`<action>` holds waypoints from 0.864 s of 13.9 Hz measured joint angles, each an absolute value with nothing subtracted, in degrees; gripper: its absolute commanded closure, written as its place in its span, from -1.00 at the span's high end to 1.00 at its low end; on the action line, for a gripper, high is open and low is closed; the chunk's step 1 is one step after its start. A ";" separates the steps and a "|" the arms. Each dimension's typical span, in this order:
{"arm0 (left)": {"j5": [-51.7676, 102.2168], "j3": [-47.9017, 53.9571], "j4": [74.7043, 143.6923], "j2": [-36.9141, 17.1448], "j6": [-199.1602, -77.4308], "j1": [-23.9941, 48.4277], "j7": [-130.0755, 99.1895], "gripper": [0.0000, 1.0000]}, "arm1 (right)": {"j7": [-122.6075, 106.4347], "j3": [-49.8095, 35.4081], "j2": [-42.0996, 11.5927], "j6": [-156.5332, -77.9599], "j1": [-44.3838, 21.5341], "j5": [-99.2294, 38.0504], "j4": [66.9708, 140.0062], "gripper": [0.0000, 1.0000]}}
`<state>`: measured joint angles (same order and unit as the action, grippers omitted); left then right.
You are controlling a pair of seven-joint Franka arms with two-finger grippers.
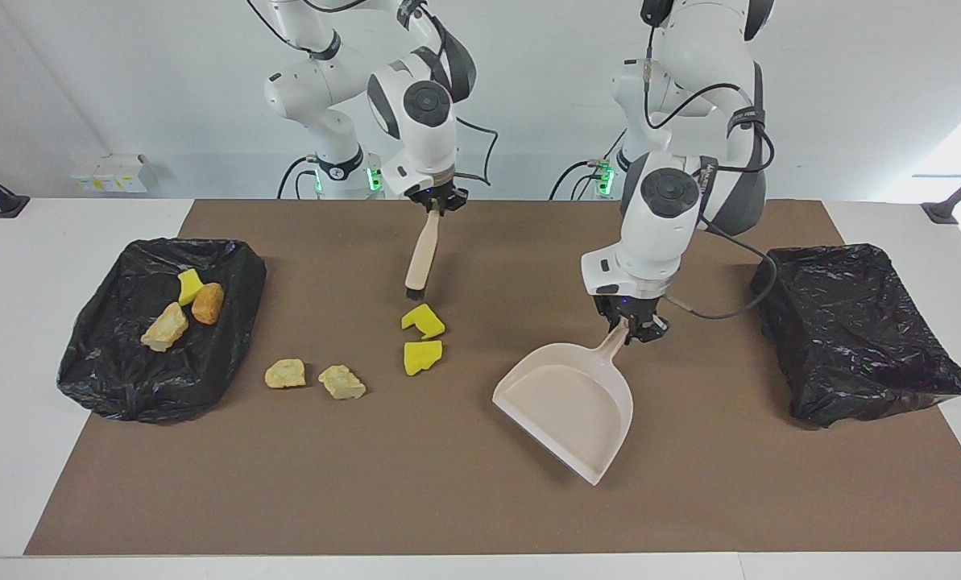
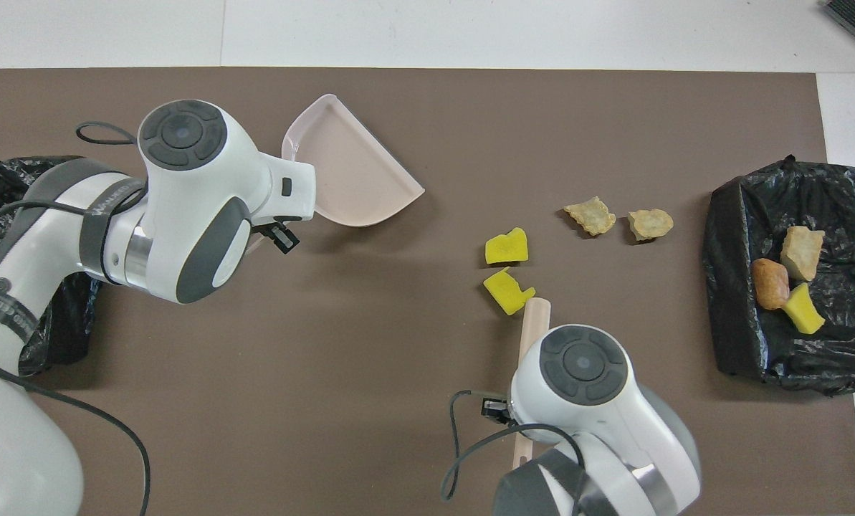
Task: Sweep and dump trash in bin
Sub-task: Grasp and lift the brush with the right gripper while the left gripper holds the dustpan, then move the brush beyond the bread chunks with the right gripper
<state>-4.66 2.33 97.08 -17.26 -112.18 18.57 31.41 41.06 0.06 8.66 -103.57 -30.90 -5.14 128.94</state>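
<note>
Facing view, from the right arm's end of the table to the left arm's. A tray lined with crinkled black plastic, the bin (image 1: pixel 162 322), already holds three scraps: a yellow sponge wedge (image 1: pixel 189 285), an orange-brown lump (image 1: pixel 207 303) and a pale tan chunk (image 1: pixel 165 327). On the matte brown mat (image 1: pixel 448 499), just beside the bin toward the middle of the table, lie two more tan crumbly chunks (image 1: pixel 286 373) (image 1: pixel 341 382); nearer the middle lie two bright yellow sponge pieces (image 1: pixel 423 320) (image 1: pixel 422 357), close together, one notched.

The right gripper (image 1: pixel 435 201) is clamped on the top of a pale-handled brush (image 1: pixel 420 259), whose dark bristle tip hangs just above the notched sponge piece. The left gripper (image 1: pixel 631 329) is closed on the handle of a smooth beige plastic dustpan (image 1: pixel 569 407), its mouth turned diagonally past the trash and well apart from it. A second black-lined bin (image 1: pixel 855 330) sits at the left arm's end.

The scraps look light, soft and compressible; the tan chunks may crumble. They probably skid or roll easily, so bristles would push them rather than fingers pinch them.
</note>
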 measured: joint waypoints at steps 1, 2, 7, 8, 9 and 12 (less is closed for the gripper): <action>-4.65 2.32 97.13 -16.99 -111.01 17.88 36.13 -1.00 | 39.07 0.09 8.66 -103.35 -28.86 -3.42 128.75 -1.00; -4.65 2.37 97.29 -16.82 -110.34 17.58 39.91 -1.00 | 37.57 0.10 8.62 -103.35 -27.21 -1.81 128.75 -1.00; -4.64 3.84 102.33 -14.64 -110.77 18.12 49.54 -1.00 | 26.74 0.08 7.41 -105.17 -17.04 8.05 128.75 -1.00; -4.64 3.98 103.39 -14.03 -111.80 18.89 49.70 -1.00 | 23.04 0.08 6.88 -106.76 -14.09 8.90 128.76 -1.00; -4.64 4.05 104.42 -13.49 -113.24 19.92 49.72 -1.00 | 18.38 0.10 6.27 -108.82 -10.81 9.45 128.78 -1.00; -4.63 4.12 107.14 -12.58 -116.96 22.59 49.67 -1.00 | 7.95 0.32 4.29 -115.29 -3.10 15.62 128.78 -1.00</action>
